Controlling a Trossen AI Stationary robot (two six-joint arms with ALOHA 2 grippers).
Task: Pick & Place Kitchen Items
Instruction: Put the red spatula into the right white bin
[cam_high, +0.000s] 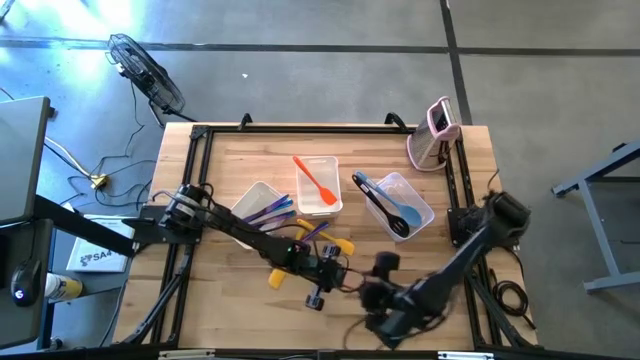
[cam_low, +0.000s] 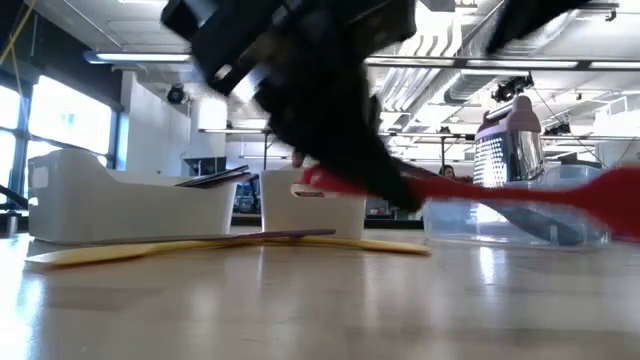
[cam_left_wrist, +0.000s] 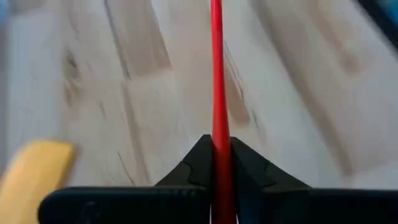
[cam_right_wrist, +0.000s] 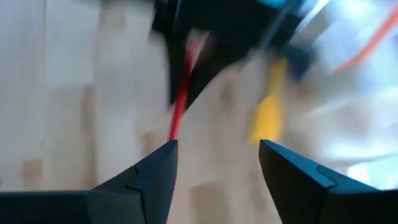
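A slim red utensil (cam_low: 520, 192) hangs about level above the table near its front middle, with my left gripper (cam_left_wrist: 221, 146) shut on its handle. My right gripper (cam_right_wrist: 217, 149) stands open just to the right of it (cam_high: 368, 292), fingers apart with nothing between them; the red handle (cam_right_wrist: 180, 106) lies ahead of them. A yellow utensil (cam_high: 335, 247) lies flat on the wood by the left gripper. An orange spatula (cam_high: 318, 180) lies in the middle tub, purple and blue utensils (cam_high: 272, 210) in the left tub, and a blue and a black one (cam_high: 395, 212) in the right tub. My left gripper pinches the red utensil's thin handle (cam_left_wrist: 219, 134) between its two fingers. The fingers come slanting down from the table's left, and the handle runs on ahead of them, along their length. The utensil is lifted clear of the table, roughly level, its broad end (cam_low: 610, 195) pointing away from the gripper.
Three tubs stand mid-table: white left (cam_high: 250, 195) and middle (cam_high: 330, 165), clear right (cam_high: 420, 195). An upright pink-and-white gadget (cam_high: 435, 135) stands at the far right corner. A black frame rail (cam_high: 200, 160) runs around the tabletop. Bare wood lies along the near edge (cam_high: 230, 310).
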